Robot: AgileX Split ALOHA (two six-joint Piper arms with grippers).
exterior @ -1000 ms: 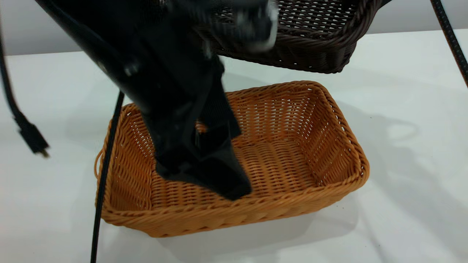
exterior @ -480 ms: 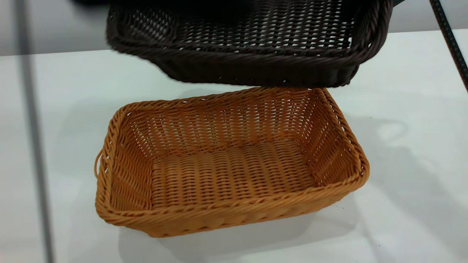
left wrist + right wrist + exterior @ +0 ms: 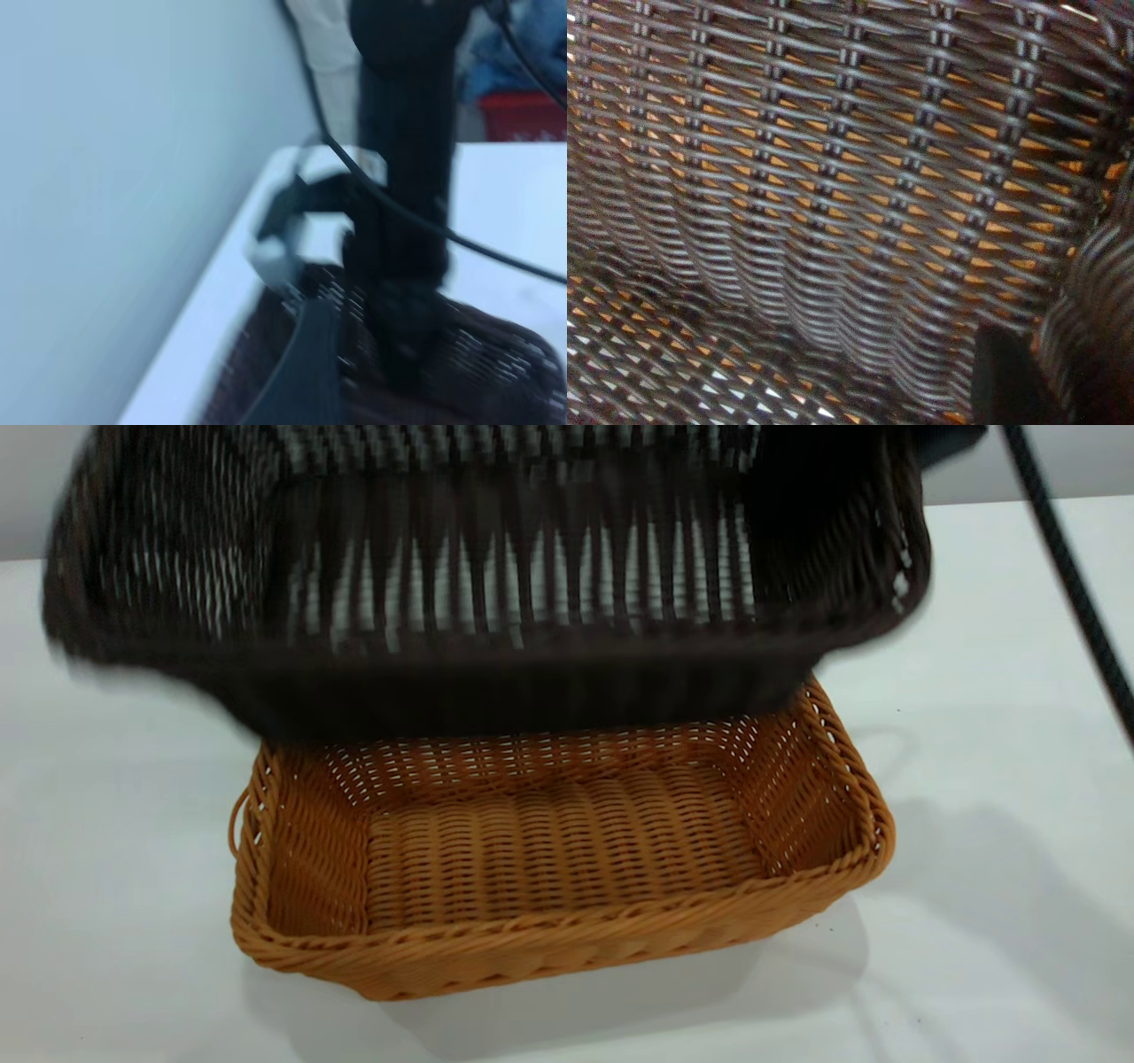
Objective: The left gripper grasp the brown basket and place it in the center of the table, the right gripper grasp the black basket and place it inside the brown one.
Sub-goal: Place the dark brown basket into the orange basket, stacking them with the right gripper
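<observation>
The brown basket sits upright and empty on the white table, near its middle. The black basket hangs in the air above the brown basket's far half, tilted and blurred by motion, covering its far rim. My right gripper is shut on the black basket's rim, with one finger inside the wall. The brown weave shows through the black basket's floor. My left gripper is out of the exterior view. Its wrist view looks at the right arm and the black basket.
A black cable hangs at the right of the exterior view. A grey wall runs along the table's far edge. A red crate stands beyond the table in the left wrist view.
The left arm has withdrawn from inside the brown basket and left the exterior view. The black basket has moved from the back to above the brown basket, nearer and lower.
</observation>
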